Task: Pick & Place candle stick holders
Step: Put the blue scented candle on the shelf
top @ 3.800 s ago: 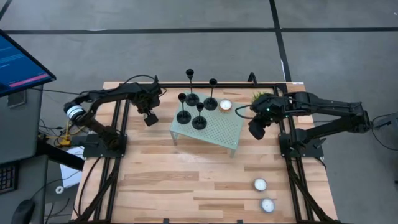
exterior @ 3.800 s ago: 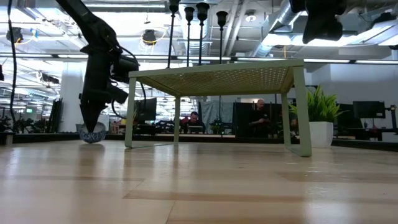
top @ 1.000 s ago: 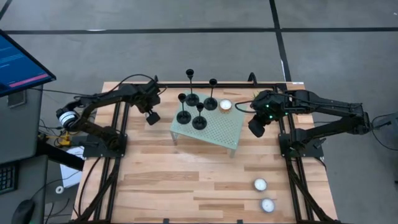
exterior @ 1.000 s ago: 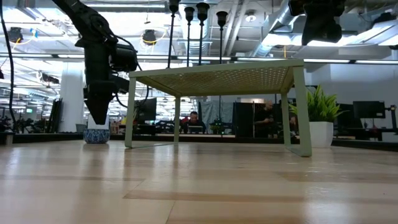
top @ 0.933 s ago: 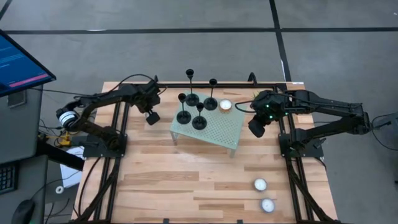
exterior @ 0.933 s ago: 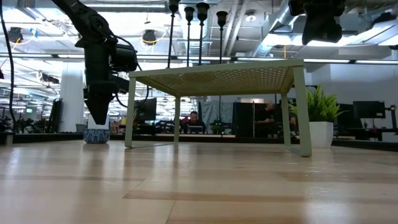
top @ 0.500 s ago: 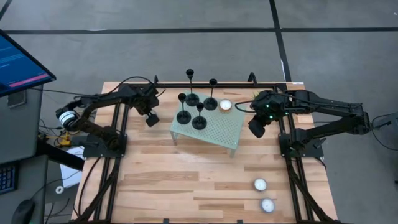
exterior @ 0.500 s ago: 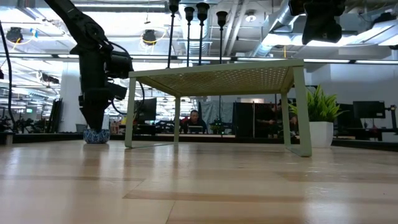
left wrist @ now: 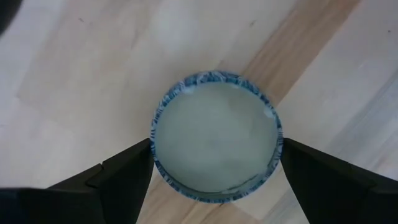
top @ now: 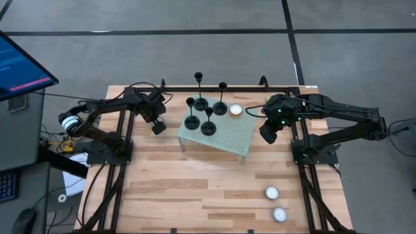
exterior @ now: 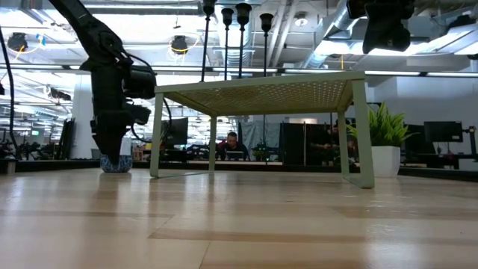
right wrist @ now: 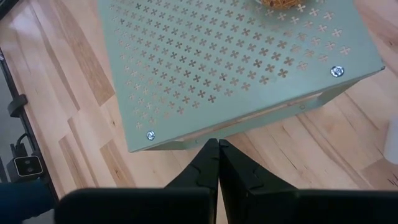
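Several black candle stick holders [top: 207, 114] stand by their disc bases on the far left part of a pale green perforated stand [top: 224, 138]; their stems [exterior: 243, 41] rise above it in the low view. My left gripper [top: 157, 127] is open, low over the table left of the stand, pointing down. Its fingers [left wrist: 127, 174] stand on either side of a small blue-patterned cup [left wrist: 216, 137] filled with pale wax, which rests on the wood [exterior: 116, 163]. My right gripper [top: 268, 135] is shut and hangs high beside the stand's right edge. My left gripper comes at the blue-patterned cup from above, one fingertip beside each side of its rim [left wrist: 155, 155]. Whether the fingertips touch the cup, I cannot tell. The cup sits upright on the table.
A candle in a golden cup [top: 235, 110] sits on the stand's far right corner. A green potted plant [top: 273, 102] stands behind my right gripper. Two white tealights [top: 272, 193] [top: 280, 214] lie near the table's near right corner. Bare wood spreads in front of the stand.
My left gripper has come down toward the blue-patterned cup, drifting slightly toward the table's left edge, and its open fingers now stand around the cup. The cup has gone from tilted to upright.
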Robot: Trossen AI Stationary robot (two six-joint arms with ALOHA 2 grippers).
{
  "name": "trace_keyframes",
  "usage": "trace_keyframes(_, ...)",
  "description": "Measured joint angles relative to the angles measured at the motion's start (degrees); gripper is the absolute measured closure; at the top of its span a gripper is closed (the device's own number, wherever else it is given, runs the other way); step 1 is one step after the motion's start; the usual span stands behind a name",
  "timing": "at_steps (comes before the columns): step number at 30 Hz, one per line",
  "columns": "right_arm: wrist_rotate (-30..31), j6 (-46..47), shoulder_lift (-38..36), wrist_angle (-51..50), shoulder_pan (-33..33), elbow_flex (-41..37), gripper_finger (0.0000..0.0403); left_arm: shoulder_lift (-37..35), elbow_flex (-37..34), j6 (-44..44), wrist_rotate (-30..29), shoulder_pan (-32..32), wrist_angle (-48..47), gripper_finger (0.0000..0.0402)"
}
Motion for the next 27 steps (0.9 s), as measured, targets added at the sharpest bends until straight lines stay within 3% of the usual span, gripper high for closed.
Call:
trace_keyframes(6,0.0,0.1,0.0,0.0,0.0,0.0,0.0403,0.0,0.0,-1.0,-0.9,-0.1,2.5,0.0062)
trace_keyframes(13,0.0,0.8,0.0,0.0,0.0,0.0,0.0403,1.3,0.1,-0.7,-0.6,-0.3,3.4,0.0097)
trace_keyframes(19,-0.1,0.9,0.0,0.0,0.0,0.0,0.0403,1.3,0.1,-1.6,-1.3,-0.4,3.7,0.0096)
trace_keyframes(27,-0.1,0.9,0.0,0.0,0.0,0.0,0.0403,-4.3,0.0,-6.5,-0.9,-4.6,-1.2,0.0099)
